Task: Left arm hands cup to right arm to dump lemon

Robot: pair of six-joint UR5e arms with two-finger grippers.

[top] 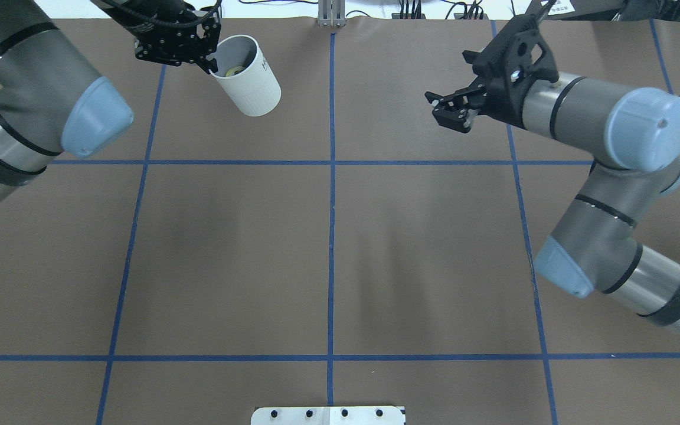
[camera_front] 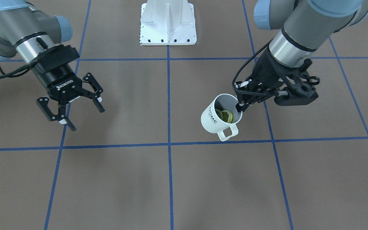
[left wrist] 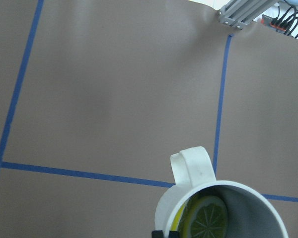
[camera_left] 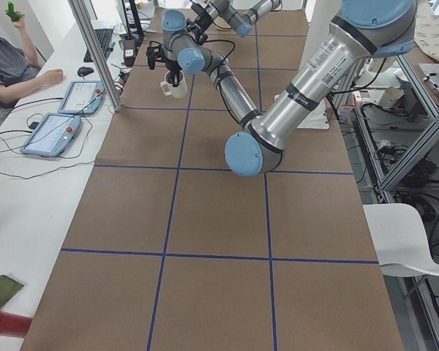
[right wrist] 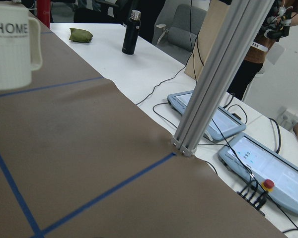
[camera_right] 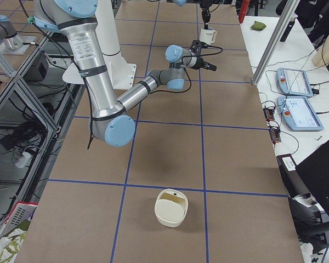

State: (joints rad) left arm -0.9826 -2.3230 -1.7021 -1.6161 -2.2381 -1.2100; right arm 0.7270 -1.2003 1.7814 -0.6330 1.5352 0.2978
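Front-facing view: the left arm's fingers (camera_front: 242,103) are clamped on the rim of the white HOME mug (camera_front: 216,120). They hold it clear of the desk (camera_front: 171,179) with lemon slices (camera_front: 225,115) inside. The right arm's fingers (camera_front: 101,108) stand spread, well apart from it.

Overhead view: a wide gap separates the arms, so the mug is best carried across mouth-up.

Left wrist view: the loop handle (left wrist: 191,166) juts out, free.

Right wrist view: the lettered side faces the receiver. This suggests a grasp on the body or the free rim, made firm before the left lets go.
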